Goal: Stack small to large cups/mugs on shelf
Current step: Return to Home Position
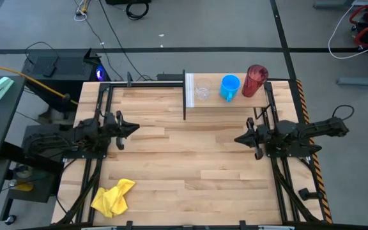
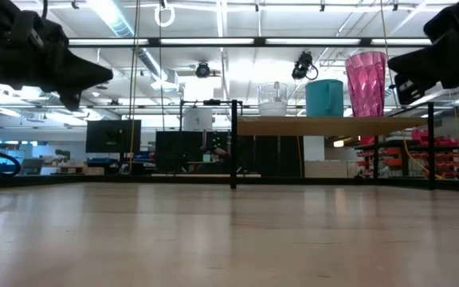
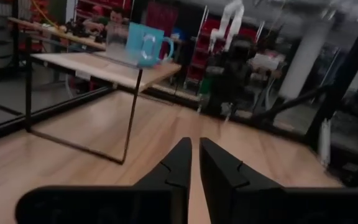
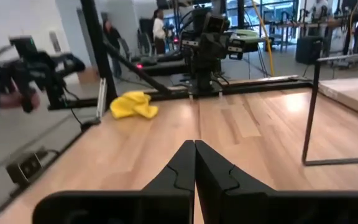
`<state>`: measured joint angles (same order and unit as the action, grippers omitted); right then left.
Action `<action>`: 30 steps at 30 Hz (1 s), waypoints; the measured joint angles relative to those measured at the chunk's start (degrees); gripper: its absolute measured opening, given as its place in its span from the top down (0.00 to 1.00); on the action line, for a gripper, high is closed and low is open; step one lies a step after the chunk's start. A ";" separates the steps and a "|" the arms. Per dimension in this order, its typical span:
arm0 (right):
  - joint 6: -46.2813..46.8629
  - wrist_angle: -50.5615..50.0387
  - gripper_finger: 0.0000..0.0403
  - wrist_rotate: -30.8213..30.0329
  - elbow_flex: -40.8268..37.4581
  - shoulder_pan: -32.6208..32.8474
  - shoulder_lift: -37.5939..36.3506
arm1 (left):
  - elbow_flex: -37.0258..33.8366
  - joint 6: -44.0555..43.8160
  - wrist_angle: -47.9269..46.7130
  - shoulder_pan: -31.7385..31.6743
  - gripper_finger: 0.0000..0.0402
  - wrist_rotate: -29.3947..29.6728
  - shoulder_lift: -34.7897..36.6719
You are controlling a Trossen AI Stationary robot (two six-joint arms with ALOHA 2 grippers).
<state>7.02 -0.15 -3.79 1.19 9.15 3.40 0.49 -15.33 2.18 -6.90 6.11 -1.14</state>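
High view has the wooden table filling the middle, with an arm parked at each side and the two grippers pointing toward each other across bare planks, well apart. The shelf stands at the table's far edge, beyond the right gripper and off to one side of it, much farther from the left gripper. All three vessels stand upright in a row on the shelf board, none touching a gripper. The dark red tumbler is at the end nearest the right gripper, the blue mug is just beside it, and the small clear cup comes next, by the white end panel. The right gripper's fingers are pressed together at the tips and hold nothing. The left gripper's fingers are all but closed, with only a thin slit between them, and also hold nothing. A crumpled yellow cloth lies near the table's front edge, well apart from the left gripper.
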 joint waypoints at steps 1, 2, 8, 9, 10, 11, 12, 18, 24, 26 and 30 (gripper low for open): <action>-1.25 0.09 0.97 0.00 0.00 0.00 0.38 | 0.00 0.84 -0.09 0.00 0.90 0.00 -0.24; -2.33 0.10 0.97 -0.02 0.00 0.00 0.78 | 0.00 1.79 -0.16 0.00 0.90 -0.06 -0.35; -1.41 0.08 0.97 0.00 0.00 0.00 2.42 | -0.02 7.01 0.06 0.00 0.91 0.04 -1.10; -0.35 0.10 0.97 0.00 0.00 0.00 2.42 | -0.02 7.01 0.06 0.02 0.92 0.04 -1.10; 0.64 0.14 0.97 0.00 0.00 0.00 2.40 | -0.02 7.03 0.09 0.01 0.92 0.02 -1.10; 1.45 0.12 0.97 0.00 0.00 0.00 2.40 | -0.02 7.01 0.19 0.02 0.92 0.04 -1.08; 2.15 0.12 0.97 0.00 0.00 0.00 2.40 | -0.02 7.01 0.22 0.02 0.92 0.04 -1.10; 2.24 0.12 0.97 0.00 0.00 0.00 2.40 | -0.02 7.01 0.28 0.02 0.92 0.07 -1.10; 2.24 0.12 0.97 0.00 0.00 0.00 2.40 | -0.04 7.01 0.35 0.02 0.90 0.07 -1.10; 2.24 0.12 0.97 0.00 0.00 0.00 2.40 | -0.04 7.00 0.37 0.02 0.90 0.09 -1.10; 2.24 0.12 0.97 0.00 0.00 0.00 2.40 | -0.04 6.99 0.39 0.02 0.91 0.09 -1.10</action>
<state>9.26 -0.03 -3.79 1.19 9.15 5.80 0.45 -8.34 2.57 -6.87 6.20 -2.24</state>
